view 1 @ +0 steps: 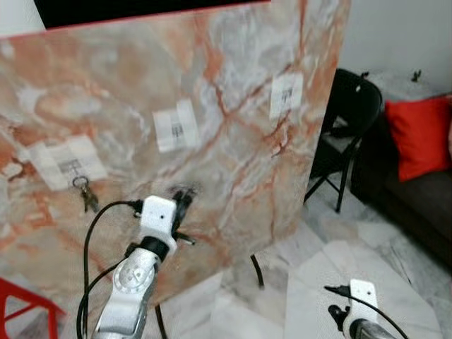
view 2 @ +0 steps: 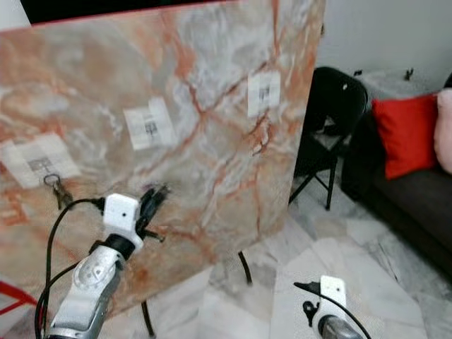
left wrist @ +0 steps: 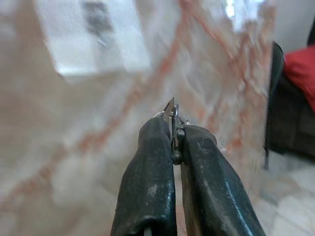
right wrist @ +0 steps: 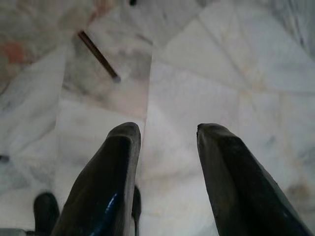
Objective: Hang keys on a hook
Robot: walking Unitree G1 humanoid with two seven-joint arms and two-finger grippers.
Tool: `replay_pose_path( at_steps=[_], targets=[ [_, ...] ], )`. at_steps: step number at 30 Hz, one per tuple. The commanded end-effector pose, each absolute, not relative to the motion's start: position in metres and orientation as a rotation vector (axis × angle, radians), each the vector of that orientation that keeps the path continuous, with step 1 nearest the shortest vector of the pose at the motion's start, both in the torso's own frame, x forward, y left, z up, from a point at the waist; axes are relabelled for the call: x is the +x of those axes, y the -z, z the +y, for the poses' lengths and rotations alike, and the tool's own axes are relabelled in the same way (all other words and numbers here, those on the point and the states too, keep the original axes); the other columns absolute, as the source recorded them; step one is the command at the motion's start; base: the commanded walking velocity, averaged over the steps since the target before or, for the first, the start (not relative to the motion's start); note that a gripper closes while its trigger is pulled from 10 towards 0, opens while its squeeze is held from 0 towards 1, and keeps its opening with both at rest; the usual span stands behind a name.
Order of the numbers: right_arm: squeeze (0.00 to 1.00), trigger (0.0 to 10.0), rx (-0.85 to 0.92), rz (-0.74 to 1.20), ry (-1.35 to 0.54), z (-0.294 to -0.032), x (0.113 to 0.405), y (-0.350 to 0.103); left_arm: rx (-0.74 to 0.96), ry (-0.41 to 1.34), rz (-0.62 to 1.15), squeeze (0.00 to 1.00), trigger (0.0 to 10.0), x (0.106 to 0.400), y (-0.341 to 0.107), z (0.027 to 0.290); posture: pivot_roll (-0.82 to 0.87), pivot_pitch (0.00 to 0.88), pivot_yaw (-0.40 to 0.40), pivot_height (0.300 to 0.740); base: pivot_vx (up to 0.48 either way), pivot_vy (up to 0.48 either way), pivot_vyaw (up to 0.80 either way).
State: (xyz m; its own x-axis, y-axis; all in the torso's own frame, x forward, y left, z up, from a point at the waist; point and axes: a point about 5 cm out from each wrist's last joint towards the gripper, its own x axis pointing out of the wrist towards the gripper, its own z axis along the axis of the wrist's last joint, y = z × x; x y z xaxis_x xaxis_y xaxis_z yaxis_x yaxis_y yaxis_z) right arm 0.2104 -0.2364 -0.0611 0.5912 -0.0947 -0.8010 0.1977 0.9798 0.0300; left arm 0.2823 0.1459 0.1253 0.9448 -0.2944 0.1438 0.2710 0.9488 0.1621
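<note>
Pinching a thin metal key (left wrist: pixel 172 120) edge-on between closed fingers, our left gripper (view 1: pixel 182 199) sits against the marbled board (view 1: pixel 233 85), below the middle white label (view 1: pixel 175 126). From the head views, the hook on that label lies at about twelve o'clock from our fingertips — straight up the board — so we judge the coming move to be a short lift. We cannot make out the ring or the hook itself through the blur. Another bunch of keys (view 1: pixel 86 193) already hangs at about nine o'clock, under the leftmost label (view 1: pixel 67 164). Our right gripper (right wrist: pixel 165 147) hangs idle over the floor, fingers parted — the left is plainly the nearer arm.
</note>
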Motion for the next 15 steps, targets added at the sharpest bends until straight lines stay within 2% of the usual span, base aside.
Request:
replay_pose_path(
  at_steps=[1,15],
  targets=[
    [0.00,10.0,0.137,0.915,0.155,-0.228,0.215,0.061,0.163,0.271,-0.191,0.00,10.0,0.284,-0.134,0.155,0.06,0.000,-0.031,0.740,0.000,0.000,0.00],
    [0.00,10.0,0.149,0.914,0.162,-0.226,0.215,0.061,0.192,0.324,-0.237,0.00,10.0,0.285,-0.150,0.150,0.06,0.000,-0.018,0.740,0.000,0.000,0.00]
  ],
)
